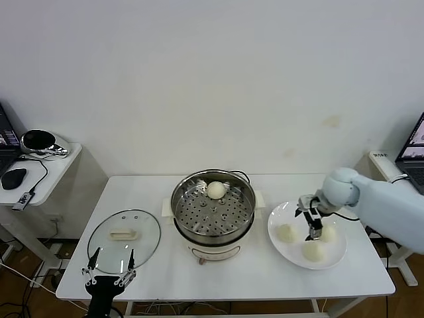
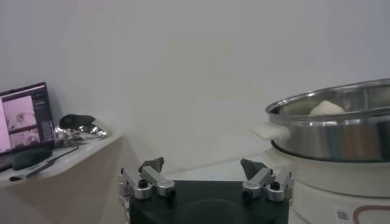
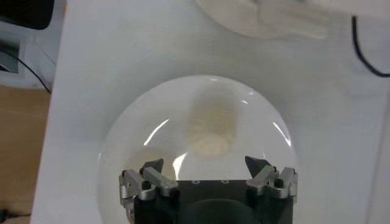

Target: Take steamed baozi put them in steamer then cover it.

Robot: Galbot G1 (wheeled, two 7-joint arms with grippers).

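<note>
The steamer stands upright near the middle of the white table, mouth open to the ceiling, its perforated tray showing and one steamed baozi lying on the tray against the far wall. The other three buns sit on a white plate toward the table's right edge: one on the side toward the steamer, one at the plate's near side, one toward the right edge. Being round, they show no long axis. The cover lies flat near the front-left corner, well apart from the steamer, handle up; its bar handle runs parallel to the table's front edge. The right arm reaches in from the right, bent at the wrist, so that the right gripper points down over the plate among the three buns; in the right wrist view its fingers are spread apart with a bun beyond them and nothing held. The left gripper waits raised at the table's front edge, just in front of the cover, pointing toward the far edge with its fingers wide apart and empty.
</note>
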